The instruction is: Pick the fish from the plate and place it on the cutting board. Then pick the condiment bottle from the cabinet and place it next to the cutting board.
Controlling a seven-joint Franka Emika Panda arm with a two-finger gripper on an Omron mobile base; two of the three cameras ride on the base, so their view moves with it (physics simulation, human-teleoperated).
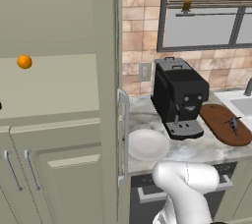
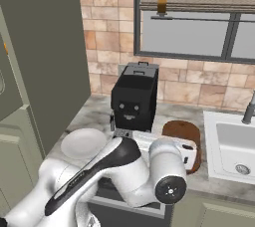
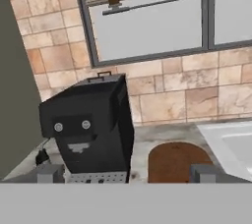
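The fish (image 1: 233,124), small and dark grey, lies on the round brown cutting board (image 1: 225,122) at the counter's right end. The white plate (image 1: 146,144) sits bare left of the coffee machine. My gripper (image 3: 127,174) is open, its two fingertips (image 3: 49,173) wide apart with nothing between them. It faces the coffee machine and the cutting board (image 3: 174,161) from the counter's front. The sage-green cabinet (image 1: 54,85) stands at the left with its door (image 1: 110,95) swung open. At the shelf's left edge shows a dark sliver (image 1: 0,105), perhaps the condiment bottle.
A black coffee machine (image 1: 179,95) stands between plate and board. A small orange ball (image 1: 24,62) rests on the cabinet shelf. The sink (image 2: 234,146) lies right of the board. My arm (image 2: 124,171) hides part of the board (image 2: 182,130) and reaches past the plate (image 2: 83,143).
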